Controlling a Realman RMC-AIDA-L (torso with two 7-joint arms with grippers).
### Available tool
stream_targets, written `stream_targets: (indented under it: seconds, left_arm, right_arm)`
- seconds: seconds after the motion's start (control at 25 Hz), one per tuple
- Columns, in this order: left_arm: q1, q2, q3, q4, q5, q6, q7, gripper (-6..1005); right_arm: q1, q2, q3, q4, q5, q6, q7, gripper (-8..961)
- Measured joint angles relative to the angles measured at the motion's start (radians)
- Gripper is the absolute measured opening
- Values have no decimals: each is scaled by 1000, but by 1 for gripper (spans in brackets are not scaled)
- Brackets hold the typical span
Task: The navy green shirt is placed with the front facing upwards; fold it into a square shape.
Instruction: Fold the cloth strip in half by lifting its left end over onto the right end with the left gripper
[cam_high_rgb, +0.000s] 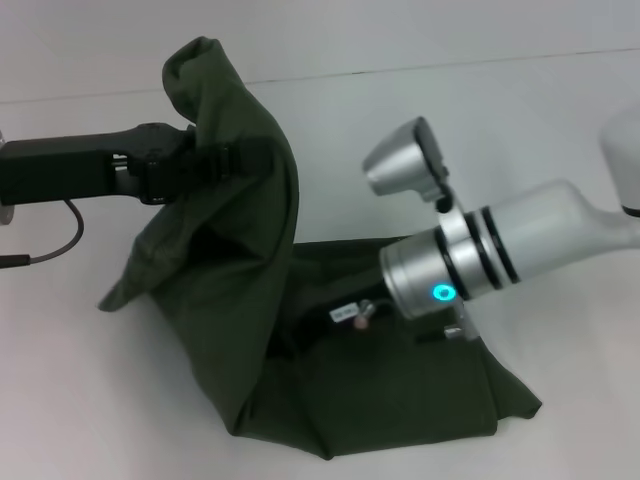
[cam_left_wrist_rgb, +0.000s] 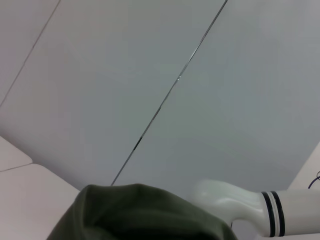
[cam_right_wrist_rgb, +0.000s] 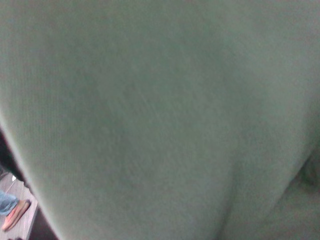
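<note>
The navy green shirt (cam_high_rgb: 250, 300) lies partly on the white table and partly lifted in a tall drape. My left gripper (cam_high_rgb: 212, 160) reaches in from the left and is shut on a raised fold of the cloth, well above the table. A hump of the same shirt (cam_left_wrist_rgb: 135, 215) shows in the left wrist view. My right gripper (cam_high_rgb: 338, 316) is low at the middle of the shirt, tucked under the hanging drape, with only its dark body and a white label showing. In the right wrist view the shirt (cam_right_wrist_rgb: 160, 110) fills the frame. No lettering shows.
The white table (cam_high_rgb: 80, 400) runs all round the shirt, with a thin seam line (cam_left_wrist_rgb: 165, 100) across it. The silver right forearm (cam_high_rgb: 500, 255) crosses above the shirt's right part. A black cable (cam_high_rgb: 50, 250) hangs under the left arm.
</note>
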Motion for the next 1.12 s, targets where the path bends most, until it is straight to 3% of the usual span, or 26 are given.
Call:
stream_targets:
  seconds: [0.04,0.52,0.64,0.8,1.0,1.12]
  left_arm:
    - [2,0,0,0,0,0,0,41]
    - [5,-8,7,-7,6,-13,32,41]
    - [6,-18,10,-14,7,-23,56,42]
    - [2,-30,25,-34,8,-38,77,42]
    - [-4,-46,62,-47,5,-66,88,43]
    - [-7,-59,82,-49,2,-86,93,43]
  right_arm:
    - [-17,-1,0,-11,4,-7,-9,76]
    - [-285,-14,1,-203,197,-82,-105,508]
    - [-386,-18,11,-304,296,-110,-118,600]
    - [-445,-19,42,-360,344,-113,-118,721]
    - [-495,-25,157,-419,360,-148,-114,816]
    - [-509,-34,208,-435,360,-174,-108,816]
